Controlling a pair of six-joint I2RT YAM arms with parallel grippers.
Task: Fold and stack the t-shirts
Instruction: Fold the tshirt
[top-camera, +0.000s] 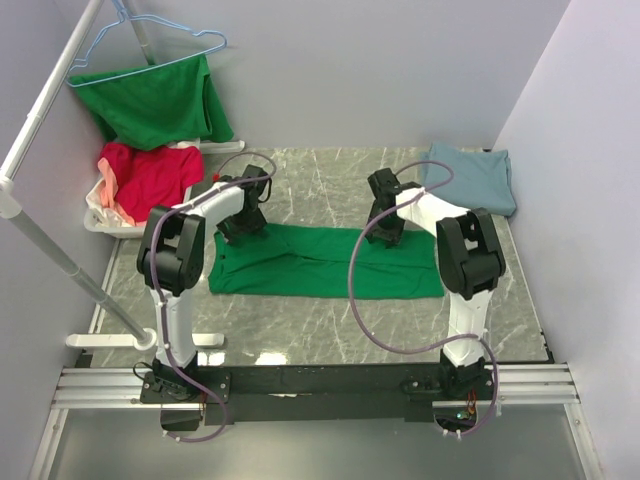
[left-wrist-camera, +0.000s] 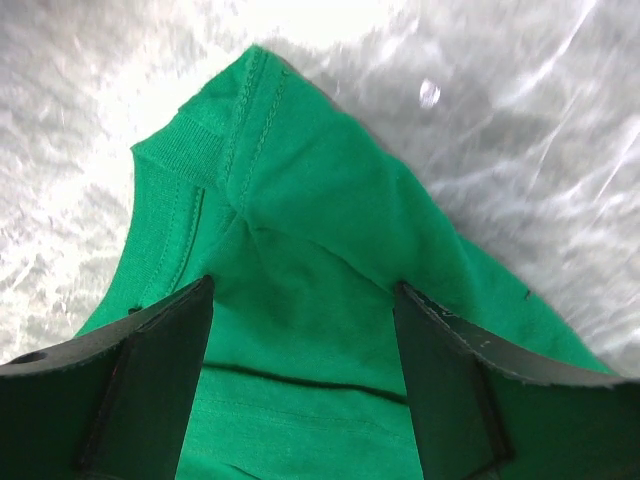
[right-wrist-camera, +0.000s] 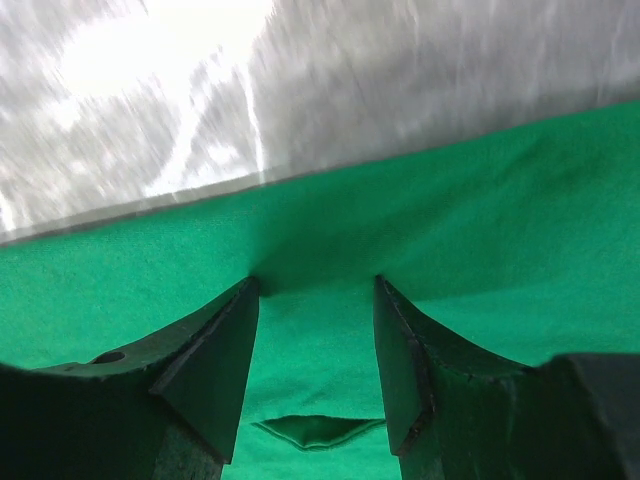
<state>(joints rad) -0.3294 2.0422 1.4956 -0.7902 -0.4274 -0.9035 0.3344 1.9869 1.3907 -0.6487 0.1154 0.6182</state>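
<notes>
**Top view**
- Worktop (top-camera: 330, 325): grey marble.
- Green t-shirt (top-camera: 325, 265): lies across the middle of the worktop, already folded lengthwise into a long narrow strip.
- Left fingers (top-camera: 241, 228): down at the strip's left end, on its far edge.
- Right fingers (top-camera: 386, 232): down on the same far edge, right of centre.
- Blue-grey t-shirt (top-camera: 472, 178): folded, at the far right corner; it looks like the base of the stack.
- Red t-shirt (top-camera: 155, 175) and pink t-shirt (top-camera: 108, 195): unfolded, heaped in a white basket (top-camera: 100, 222) off the left edge.
- Hung t-shirt (top-camera: 150, 100): also green, draped on a blue hanger (top-camera: 150, 45) beyond the far left corner.

**Left wrist view**
- Fingers spread wide over a stitched, ribbed corner of the green t-shirt (left-wrist-camera: 330, 200); nothing pinched.

**Right wrist view**
- Fingers spread, with the tips at the straight far edge of the green t-shirt (right-wrist-camera: 500, 230); nothing pinched.

**Progress**
- One shirt appears finished.
- One is half folded, with the crosswise folds and stacking still to do.
- Three are untouched.
</notes>
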